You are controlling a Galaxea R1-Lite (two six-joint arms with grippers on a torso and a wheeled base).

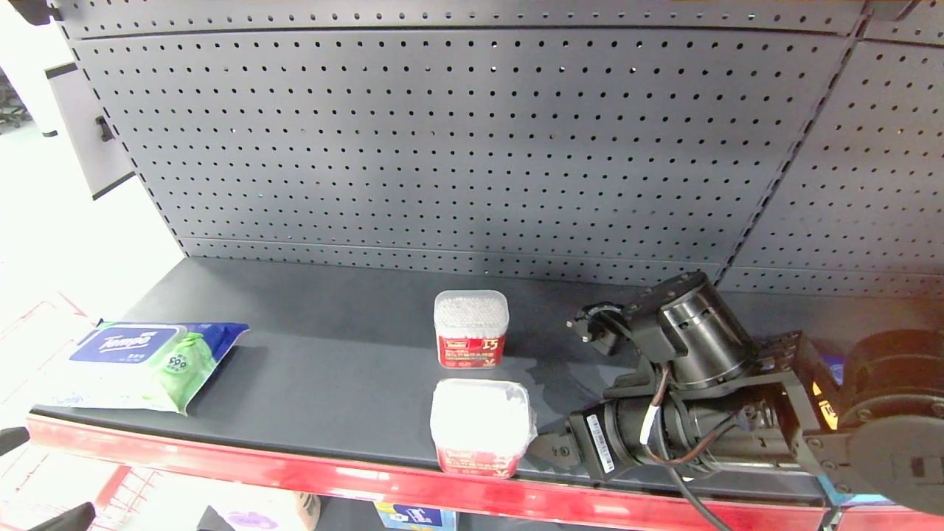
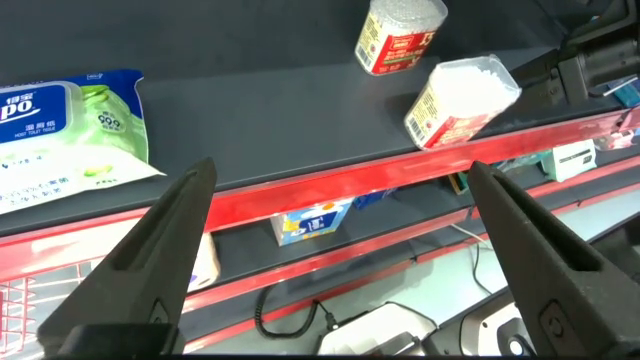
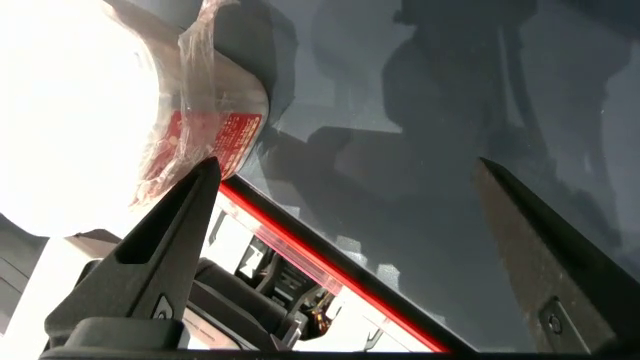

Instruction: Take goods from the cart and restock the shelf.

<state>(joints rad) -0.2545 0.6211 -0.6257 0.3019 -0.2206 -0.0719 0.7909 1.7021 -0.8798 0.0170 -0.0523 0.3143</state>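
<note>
Just ahead of the right hand (image 1: 547, 445), spread and empty, one tub (image 1: 481, 424) sits on the shelf (image 1: 332, 354), a second tub (image 1: 471, 327) beyond. Left hand (image 2: 340, 175) spread too; more goods likely left to fetch.

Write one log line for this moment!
right gripper: open beside front swab box | left gripper: open, empty | wipes pack: left on shelf
</note>
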